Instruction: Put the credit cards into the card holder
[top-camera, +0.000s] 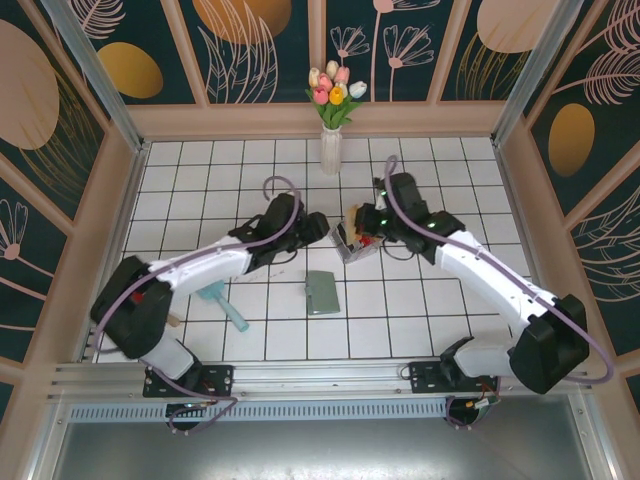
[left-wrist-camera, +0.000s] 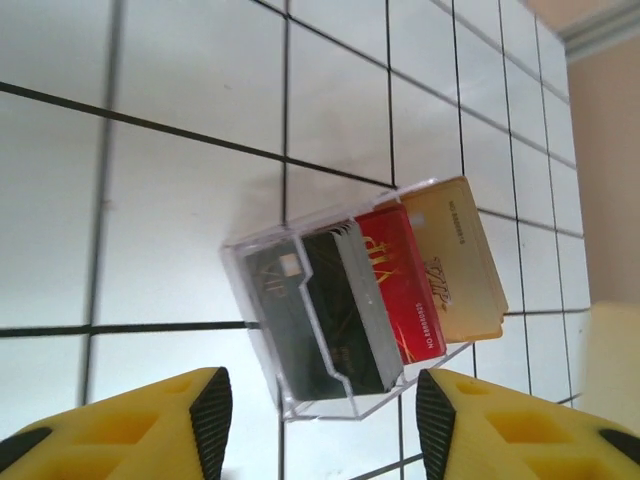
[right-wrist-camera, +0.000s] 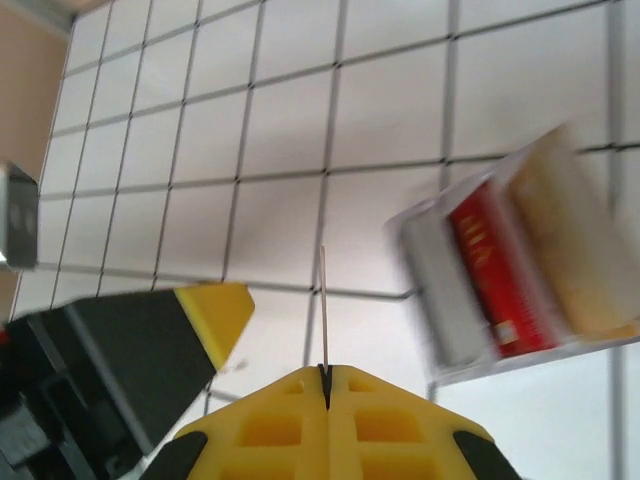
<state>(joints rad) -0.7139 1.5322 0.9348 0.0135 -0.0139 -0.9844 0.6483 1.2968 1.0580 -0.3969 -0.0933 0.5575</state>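
Over white tiled counter (top-camera: 200, 170), hovering with left claw (left-wrist-camera: 323, 410) half-spread just beside clear box (left-wrist-camera: 245, 265) holding credit cards (left-wrist-camera: 410, 290), and pinching thin card (right-wrist-camera: 322, 300) edge-on in closed right claw (right-wrist-camera: 325, 372).

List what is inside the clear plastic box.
The clear box holds a stack of dark cards, plus red and tan cards, overlapping; red and tan are partly covered.

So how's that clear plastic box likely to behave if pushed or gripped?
The clear box looks thin-walled and rigid, probably light; on the glossy tiled table it would likely slide. Its smooth walls may be slippery to pinch. The red and tan cards stick out past its open end, so tipping could spill them.
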